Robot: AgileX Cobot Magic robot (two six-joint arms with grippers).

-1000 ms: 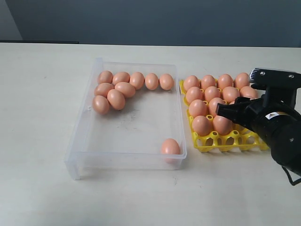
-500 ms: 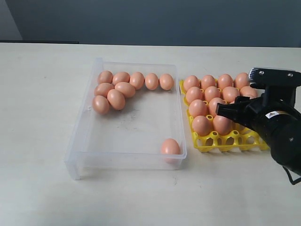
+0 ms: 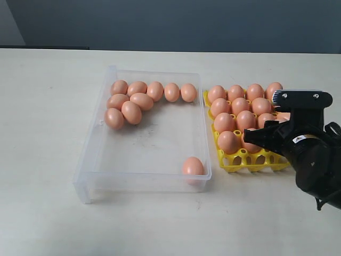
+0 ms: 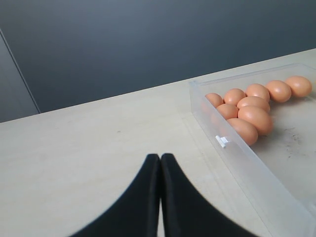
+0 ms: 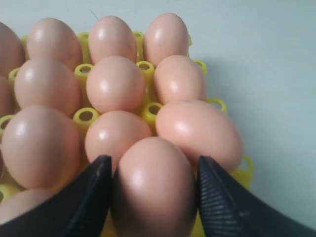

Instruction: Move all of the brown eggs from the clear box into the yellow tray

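**Right wrist view:** the right gripper (image 5: 154,163) pinches one brown egg (image 5: 153,192) between its black fingers (image 5: 89,197), low over the yellow tray (image 5: 243,174) among seated eggs.

**Exterior view:** that arm angles down over the tray's near right part. Ten brown eggs (image 3: 141,100) lie in the clear box (image 3: 144,181), nine clustered far left and one at the near right corner.

**Left wrist view only:** the left gripper (image 4: 159,157), fingers pressed together, hovers over the table (image 4: 74,148) beside the box.

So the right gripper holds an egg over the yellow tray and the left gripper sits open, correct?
No: the left gripper is shut, fingers pressed together, per the left wrist view. The right gripper does hold an egg over the yellow tray.
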